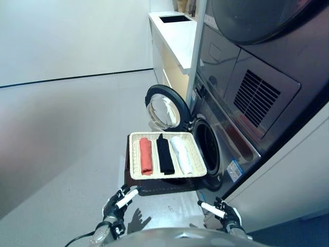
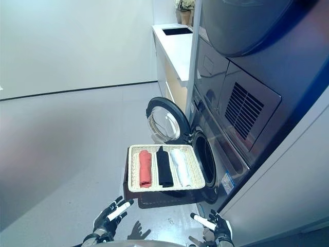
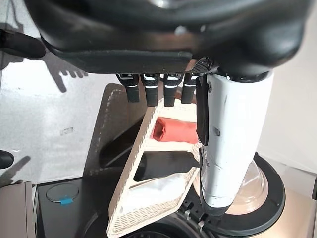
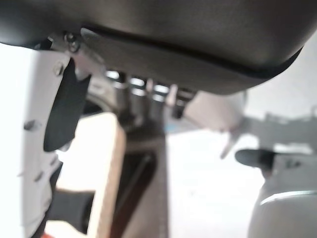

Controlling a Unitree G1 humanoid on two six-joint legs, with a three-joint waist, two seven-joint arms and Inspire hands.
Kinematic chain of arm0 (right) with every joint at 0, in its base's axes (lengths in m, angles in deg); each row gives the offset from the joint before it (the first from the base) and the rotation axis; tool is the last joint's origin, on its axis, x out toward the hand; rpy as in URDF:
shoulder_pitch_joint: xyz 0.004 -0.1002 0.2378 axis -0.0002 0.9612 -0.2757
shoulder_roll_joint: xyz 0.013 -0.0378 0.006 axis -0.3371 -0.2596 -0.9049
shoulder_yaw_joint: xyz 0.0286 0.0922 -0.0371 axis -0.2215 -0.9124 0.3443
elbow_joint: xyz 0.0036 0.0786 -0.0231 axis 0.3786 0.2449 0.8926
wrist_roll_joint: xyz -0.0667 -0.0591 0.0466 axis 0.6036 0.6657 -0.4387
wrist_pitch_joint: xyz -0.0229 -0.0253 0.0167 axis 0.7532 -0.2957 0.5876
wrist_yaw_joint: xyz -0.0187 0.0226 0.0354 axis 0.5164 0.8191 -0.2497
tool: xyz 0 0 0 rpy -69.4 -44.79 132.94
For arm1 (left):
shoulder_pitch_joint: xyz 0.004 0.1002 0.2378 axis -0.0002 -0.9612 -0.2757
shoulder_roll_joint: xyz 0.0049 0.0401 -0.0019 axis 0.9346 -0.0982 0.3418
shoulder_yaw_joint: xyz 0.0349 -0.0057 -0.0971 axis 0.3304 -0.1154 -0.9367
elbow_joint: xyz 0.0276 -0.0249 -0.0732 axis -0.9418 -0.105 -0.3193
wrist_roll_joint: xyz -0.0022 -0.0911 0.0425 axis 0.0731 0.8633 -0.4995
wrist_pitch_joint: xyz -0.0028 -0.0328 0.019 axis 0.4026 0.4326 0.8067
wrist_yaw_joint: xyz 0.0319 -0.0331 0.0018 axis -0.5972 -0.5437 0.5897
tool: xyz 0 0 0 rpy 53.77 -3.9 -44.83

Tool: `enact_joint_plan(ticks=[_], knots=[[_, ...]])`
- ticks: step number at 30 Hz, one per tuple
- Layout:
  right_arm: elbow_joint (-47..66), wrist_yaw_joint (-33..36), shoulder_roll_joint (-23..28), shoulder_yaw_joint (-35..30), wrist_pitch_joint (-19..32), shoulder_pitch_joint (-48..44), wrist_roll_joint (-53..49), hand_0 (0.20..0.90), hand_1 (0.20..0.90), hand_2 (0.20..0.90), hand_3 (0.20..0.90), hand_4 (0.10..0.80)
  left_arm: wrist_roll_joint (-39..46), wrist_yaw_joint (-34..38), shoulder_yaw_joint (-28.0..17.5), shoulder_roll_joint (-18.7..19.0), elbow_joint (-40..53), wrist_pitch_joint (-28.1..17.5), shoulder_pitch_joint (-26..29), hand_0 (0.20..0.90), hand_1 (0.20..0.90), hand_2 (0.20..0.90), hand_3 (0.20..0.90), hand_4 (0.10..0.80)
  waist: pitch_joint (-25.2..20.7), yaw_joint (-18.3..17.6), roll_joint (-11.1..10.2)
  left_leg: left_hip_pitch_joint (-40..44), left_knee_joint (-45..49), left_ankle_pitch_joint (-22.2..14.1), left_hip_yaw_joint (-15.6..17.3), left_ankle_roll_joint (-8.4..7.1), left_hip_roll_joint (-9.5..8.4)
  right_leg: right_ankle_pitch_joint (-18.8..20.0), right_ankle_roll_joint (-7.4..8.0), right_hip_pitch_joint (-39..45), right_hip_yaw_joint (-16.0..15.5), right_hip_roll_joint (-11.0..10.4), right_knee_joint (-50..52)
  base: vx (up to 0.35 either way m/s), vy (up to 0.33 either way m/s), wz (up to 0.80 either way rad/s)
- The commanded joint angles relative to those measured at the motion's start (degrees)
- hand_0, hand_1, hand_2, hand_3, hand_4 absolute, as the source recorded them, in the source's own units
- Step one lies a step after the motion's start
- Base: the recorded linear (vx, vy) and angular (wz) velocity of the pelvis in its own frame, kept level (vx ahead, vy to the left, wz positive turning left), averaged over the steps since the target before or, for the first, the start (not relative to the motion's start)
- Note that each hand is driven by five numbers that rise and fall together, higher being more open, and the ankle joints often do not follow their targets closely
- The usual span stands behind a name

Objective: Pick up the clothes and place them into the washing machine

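Note:
A white wicker basket (image 1: 134, 154) rests on a dark brown stand (image 1: 159, 186) just before the washing machine's round opening (image 1: 208, 149). Its door (image 1: 164, 109) is swung open behind the basket. Three rolled clothes lie side by side in the basket: red (image 1: 146, 156), black (image 1: 164, 154) and white (image 1: 182, 154). My left hand (image 1: 117, 203) hovers low, short of the stand's near left corner, open and empty. My right hand (image 1: 226, 213) hangs near the machine's base, to the right of the stand, also open and empty. The left wrist view looks past the fingers (image 3: 148, 89) at the red roll (image 3: 173, 130).
A second machine (image 1: 247, 20) is stacked above the washer, with a vent grille (image 1: 254, 98) on the panel between them. A white counter with shelves (image 1: 177, 33) stands beyond the door. Grey floor (image 1: 61, 128) spreads to the left.

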Motion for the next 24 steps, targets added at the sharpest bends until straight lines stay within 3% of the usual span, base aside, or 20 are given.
enact_joint_plan(ticks=[1, 3, 7, 9, 11, 12, 18, 19, 24], knots=[[1.34, -0.36, -0.10, -0.24, 4.08, -5.19, -1.01, 0.900, 0.900, 0.900, 0.900, 0.800, 0.02, -0.77, -1.79, 1.60, 1.54, -4.43, 5.47, 0.900, 0.900, 0.900, 0.900, 0.800, 1.78, 0.29, -3.24, -1.23, 8.21, -4.91, -1.73, -2.48, 0.64, -1.30, 0.32, 0.15, -0.72, -1.60, 1.73, -0.028, -0.038, 0.05], [1.21, -0.13, 0.44, -0.63, 4.22, -5.64, -0.99, 0.900, 0.900, 0.900, 0.900, 0.800, -0.28, -0.51, -1.56, 1.79, 1.55, -4.39, 6.00, 0.900, 0.900, 0.900, 0.900, 0.800, 2.65, 0.33, -3.66, -3.02, 10.84, -5.11, -1.58, -2.82, 0.45, -1.09, 0.12, 0.04, -0.94, -1.85, 1.83, -0.064, -0.023, 0.02], [1.43, -0.08, 0.69, -1.08, 4.18, -5.03, -0.73, 0.900, 0.900, 0.900, 0.900, 0.800, -0.93, -1.05, -1.18, 1.73, 2.00, -4.20, 5.23, 0.900, 0.900, 0.900, 0.900, 0.800, 2.42, -0.03, -3.65, -3.37, 10.76, -4.97, 1.09, -3.01, 1.73, -1.09, 0.01, -0.13, -1.59, -1.47, 1.62, -0.015, 0.006, 0.09], [1.08, -0.04, 0.64, -1.20, 4.05, -5.01, -0.75, 0.900, 0.900, 0.900, 0.900, 0.800, -0.74, -1.14, -1.14, 1.77, 1.90, -4.11, 5.18, 0.900, 0.900, 0.900, 0.900, 0.800, 2.50, 0.05, -3.67, -3.84, 11.86, -4.96, 0.38, -3.21, 1.80, -1.09, -0.13, -0.01, -1.62, -1.24, 1.34, 0.000, 0.000, 0.00], [0.88, -0.13, 0.75, -1.12, 3.98, -5.03, -0.56, 0.900, 0.900, 0.900, 0.900, 0.800, -0.61, -1.17, -1.26, 1.87, 2.01, -4.18, 5.20, 0.900, 0.900, 0.900, 0.900, 0.800, 2.77, 0.26, -3.76, -4.23, 12.64, -5.37, -0.89, -3.06, 1.28, -1.01, -0.17, -0.09, -1.38, -1.28, 1.26, 0.000, 0.000, 0.00], [0.53, -0.08, 1.13, -1.44, 4.00, -5.11, -0.52, 0.900, 0.900, 0.900, 0.900, 0.800, -0.48, -0.98, -1.55, 1.95, 2.47, -4.35, 5.27, 0.900, 0.900, 0.900, 0.900, 0.800, 3.15, 0.70, -4.11, -5.21, 13.59, -6.43, -3.90, -2.74, -0.61, -0.56, -0.10, -0.51, -0.67, -1.68, 1.35, 0.000, 0.000, 0.00], [-0.26, 0.05, 1.19, -2.58, 3.76, -5.37, -1.24, 0.900, 0.900, 0.900, 0.900, 0.800, -0.33, -0.89, -1.54, 1.61, 2.11, -4.54, 5.67, 0.900, 0.900, 0.900, 0.900, 0.800, 2.50, 0.36, -3.80, -4.34, 11.92, -6.99, -3.39, -1.06, -1.72, -0.64, 0.65, -1.13, -0.50, -2.91, 2.87, 0.031, 0.066, 0.02], [-0.42, 0.02, 1.24, -2.74, 3.70, -5.90, -1.34, 0.900, 0.900, 0.900, 0.900, 0.800, -0.47, -0.73, -1.55, 1.57, 2.00, -4.69, 5.84, 0.900, 0.900, 0.900, 0.900, 0.800, 2.26, 0.35, -3.52, -3.51, 10.74, -7.40, -3.14, -0.16, -2.44, -1.10, 0.91, -2.00, 0.13, -3.55, 4.75, 0.043, 0.108, 0.00], [-1.18, -0.35, 0.81, -2.82, 3.18, -6.92, -1.85, 0.900, 0.900, 0.900, 0.900, 0.800, -0.45, -0.59, -1.24, 1.75, 2.13, -4.93, 6.77, 0.900, 0.900, 0.900, 0.900, 0.800, 2.31, 0.63, -3.49, -2.58, 10.75, -8.80, -2.21, 1.47, -3.97, -2.12, 1.77, -2.99, 1.33, -4.81, 7.84, 0.055, 0.113, -0.04]])
